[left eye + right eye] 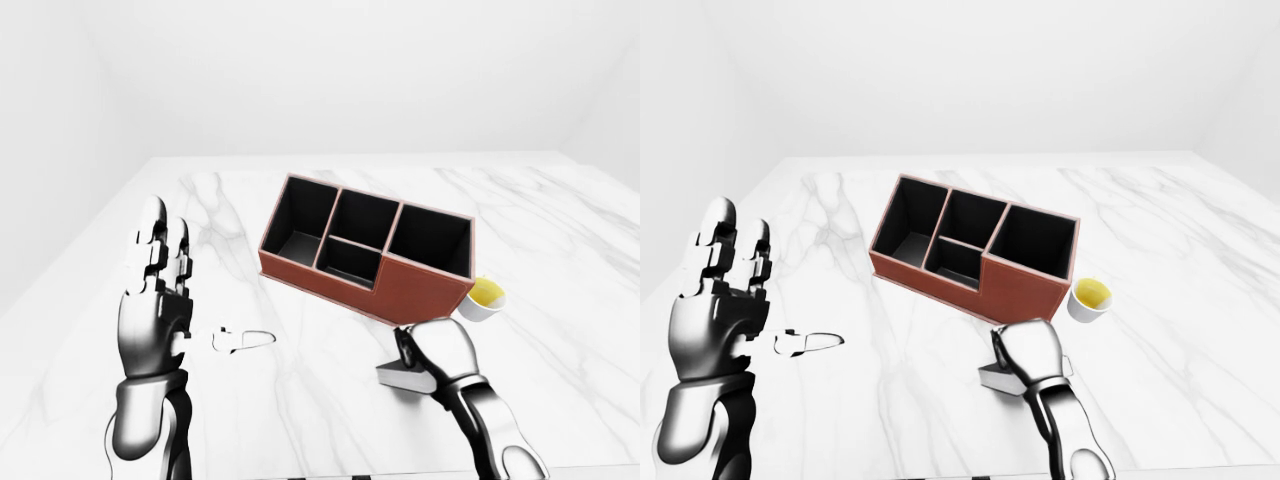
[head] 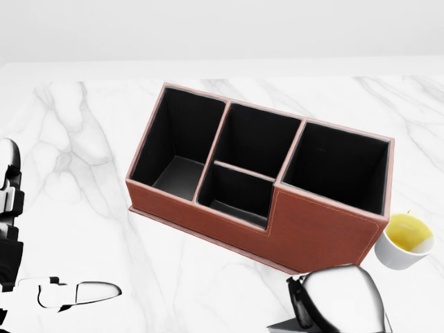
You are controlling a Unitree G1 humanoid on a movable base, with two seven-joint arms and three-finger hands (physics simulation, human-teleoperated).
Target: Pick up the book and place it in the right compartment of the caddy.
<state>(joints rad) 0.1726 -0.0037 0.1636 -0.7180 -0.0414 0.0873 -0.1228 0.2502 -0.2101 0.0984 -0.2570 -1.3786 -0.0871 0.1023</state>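
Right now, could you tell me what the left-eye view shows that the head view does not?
Only the left-eye view shows the whole left robot hand raised with its fingers open, and the book held in the right robot hand. Only the head view shows the caddy's compartments close up, all empty. Both share the caddy, the cup of yellow liquid beside its right end, and the marble table.

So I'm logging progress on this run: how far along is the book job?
Early stage. Nothing is placed: every compartment of the caddy looks empty, including the right one. In hand: the right hand has gripped the book and is lifting it off the marble table. Left: carry it over and drop it in. The left hand is raised, open.
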